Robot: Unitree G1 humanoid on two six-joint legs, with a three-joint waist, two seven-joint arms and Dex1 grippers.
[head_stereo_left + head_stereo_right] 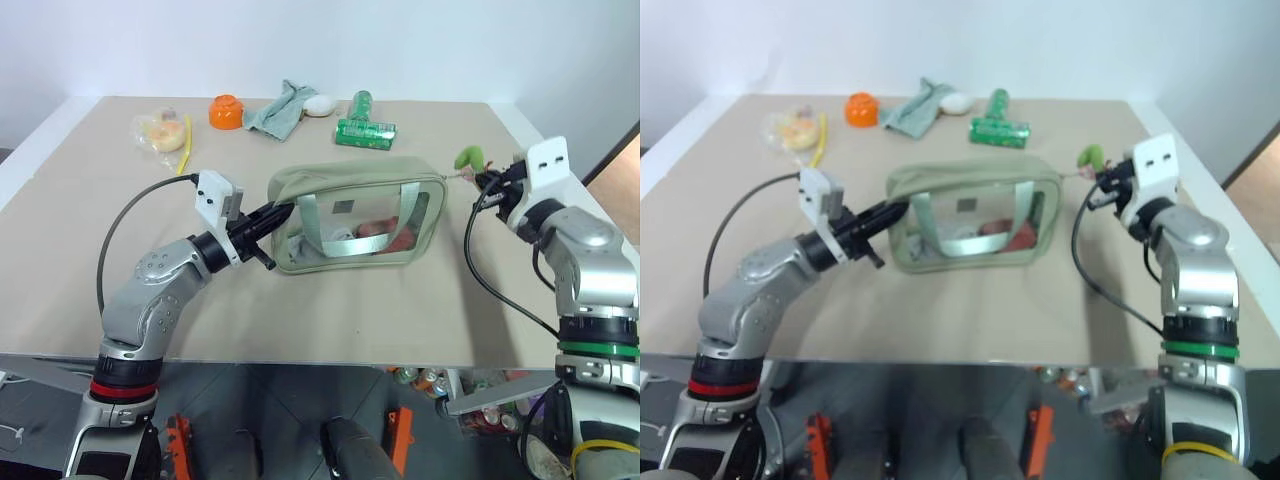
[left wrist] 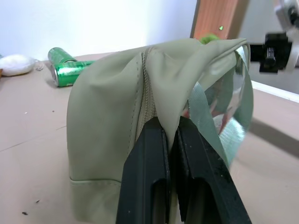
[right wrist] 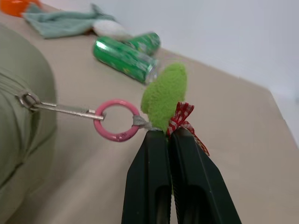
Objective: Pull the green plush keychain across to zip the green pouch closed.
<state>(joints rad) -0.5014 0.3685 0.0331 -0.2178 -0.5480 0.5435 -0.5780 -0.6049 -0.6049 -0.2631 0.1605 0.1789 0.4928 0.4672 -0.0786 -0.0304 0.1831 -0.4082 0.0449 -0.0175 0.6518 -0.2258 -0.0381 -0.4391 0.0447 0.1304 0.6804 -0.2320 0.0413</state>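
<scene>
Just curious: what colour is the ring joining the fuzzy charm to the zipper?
Pink ring; the right wrist view shows it best.

I seem to be standing in a lab or test room set up for handling trials, not a home. In front of me is a plain beige table (image 1: pixel 300 320) pushed up against bare white walls (image 1: pixel 300 40), with no decoration on them. The things along the far side look like props laid out for practice: two green cans (image 1: pixel 364 124) lying flat, an orange cup (image 1: pixel 227 111), a teal cloth rag (image 1: pixel 278 108), a white lump (image 1: pixel 320 105) and a clear bag (image 1: pixel 160 130) with something yellow inside. Under the table's near edge, by the dark floor, I see a heap of cans (image 1: pixel 470 395) and some orange-and-black gear (image 1: pixel 400 435).
</scene>
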